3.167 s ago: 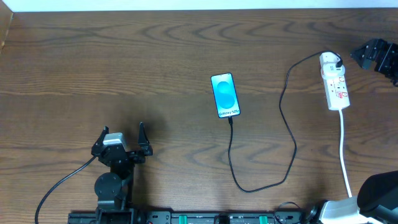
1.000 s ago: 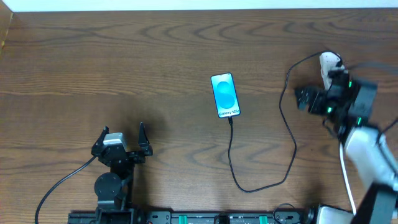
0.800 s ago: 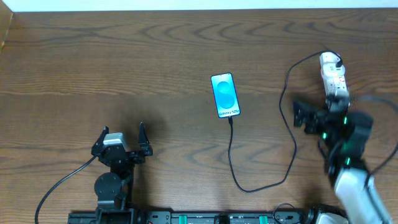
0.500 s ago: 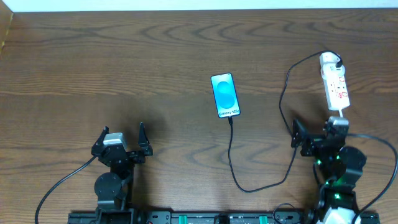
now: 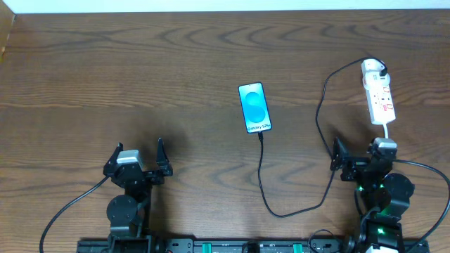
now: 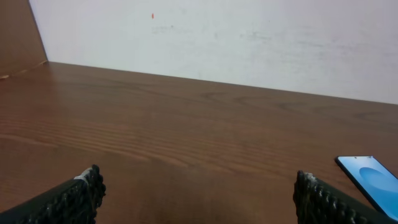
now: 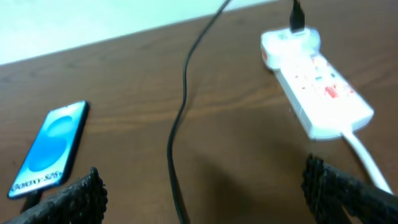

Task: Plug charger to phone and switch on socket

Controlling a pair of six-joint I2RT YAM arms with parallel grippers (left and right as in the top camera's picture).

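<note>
The phone (image 5: pixel 254 107) lies flat, screen up and lit blue, at mid-bench, its long sides running toward the far edge. The charger (image 5: pixel 323 140) meets its near short edge, drops toward the front of the bench (image 5: pixel 140 70), loops right and climbs in a wide curve to the far end of the socket (image 5: pixel 378 95), where its plug sits. The socket lies near the right edge, well apart from the phone, and its white cord (image 5: pixel 387 130) trails down toward the right arm; whether a switch is on is too small to tell. Wide bare wood surrounds the phone on the left and far sides up to the wall (image 6: pixel 249 37), while the cable fences its right side. The right fingers (image 5: pixel 337 153) stand spread and hold nothing, low by the front edge, just right of the cable's curve and just below the socket's near end; the right wrist view shows phone, cable and socket all ahead of them. The left fingers (image 5: pixel 160 151) are likewise spread and empty at the front left, well apart from everything. Since a second ago the right arm has drawn back from over the socket to this spot; the left arm, phone, charger and socket have not shifted.
</note>
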